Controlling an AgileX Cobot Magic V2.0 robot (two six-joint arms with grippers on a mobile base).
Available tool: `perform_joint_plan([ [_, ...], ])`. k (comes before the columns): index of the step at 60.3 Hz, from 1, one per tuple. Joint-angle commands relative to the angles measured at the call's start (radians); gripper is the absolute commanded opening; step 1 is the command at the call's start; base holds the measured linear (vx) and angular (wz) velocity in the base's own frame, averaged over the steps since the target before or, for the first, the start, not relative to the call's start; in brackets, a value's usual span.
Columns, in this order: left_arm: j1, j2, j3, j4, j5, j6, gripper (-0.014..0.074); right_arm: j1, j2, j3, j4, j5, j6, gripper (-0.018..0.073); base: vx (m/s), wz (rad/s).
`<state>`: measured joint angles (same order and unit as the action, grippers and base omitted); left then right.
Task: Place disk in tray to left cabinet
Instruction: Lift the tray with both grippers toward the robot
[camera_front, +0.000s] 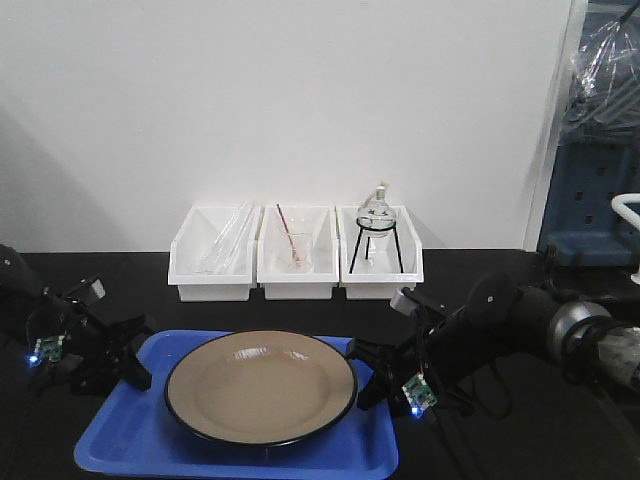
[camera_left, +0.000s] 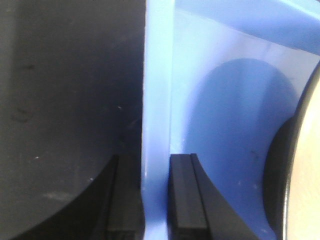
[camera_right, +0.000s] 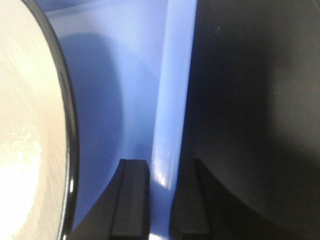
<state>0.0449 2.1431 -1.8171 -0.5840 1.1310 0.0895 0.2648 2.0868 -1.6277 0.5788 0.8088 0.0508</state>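
Table (camera_front: 110, 272): black, white wall (camera_front: 300, 100) behind.
Tray (camera_front: 120, 442): blue, near side, disk (camera_front: 260, 388) inside.
Left gripper (camera_left: 152, 200): pinching tray's left rim.
Right gripper (camera_right: 162, 200): pinching tray's right rim.

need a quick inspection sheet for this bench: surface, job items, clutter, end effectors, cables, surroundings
surface: black table, no spills seen
job's things: tan plate lies flat inside the blue tray; no cabinet in view
clutter: three white bins in a row at the back, holding glass tubes, a beaker and a flask on a black stand
end effectors: left end effector pinches the tray's left wall; right end effector pinches its right wall
cables: a thin dark loop under the right arm, probably a cable, clear of the tray
surroundings: white wall behind; blue equipment at the far right
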Motion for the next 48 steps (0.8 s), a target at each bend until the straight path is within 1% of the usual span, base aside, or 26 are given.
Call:
perform_joint_plan([
  [1, -0.023, -0.073, -0.058, -0.14, 0.054, -0.028, -0.0002, 0.012, -0.099, -0.034, 0.11, -0.012, 0.009, -0.0003, 0.0, 0.0],
  [6, -0.023, -0.075, -0.072, -0.14, 0.072, -0.031, -0.0002, 0.012, -0.112, -0.038, 0.11, -0.005, 0.015, -0.0003, 0.0, 0.0],
  [12, -0.023, -0.095, -0.077, -0.139, 0.073, -0.052, -0.0002, 0.012, -0.112, -0.083, 0.105, 0.046, 0.031, -0.0003, 0.0, 0.0],
  [19, -0.023, -0.13, -0.077, -0.138, 0.064, -0.057, -0.0002, 0.012, -0.112, -0.158, 0.061, 0.085, 0.078, -0.0003, 0.0, 0.0],
  [25, -0.023, -0.157, -0.077, -0.138, 0.075, -0.089, -0.0002, 0.012, -0.112, -0.21, 0.028, 0.125, 0.121, -0.0003, 0.0, 0.0],
  [27, -0.023, -0.163, -0.077, -0.138, 0.084, -0.107, -0.0002, 0.012, -0.112, -0.226, 0.027, 0.144, 0.125, -0.0003, 0.0, 0.0],
  [33, -0.023, -0.182, -0.077, -0.14, 0.095, -0.117, -0.0002, 0.012, -0.112, -0.271, 0.028, 0.194, 0.14, -0.0003, 0.0, 0.0],
  [48, -0.023, -0.248, -0.077, -0.152, 0.081, -0.163, -0.0002, 0.012, -0.112, -0.376, 0.028, 0.256, 0.194, -0.0003, 0.0, 0.0],
])
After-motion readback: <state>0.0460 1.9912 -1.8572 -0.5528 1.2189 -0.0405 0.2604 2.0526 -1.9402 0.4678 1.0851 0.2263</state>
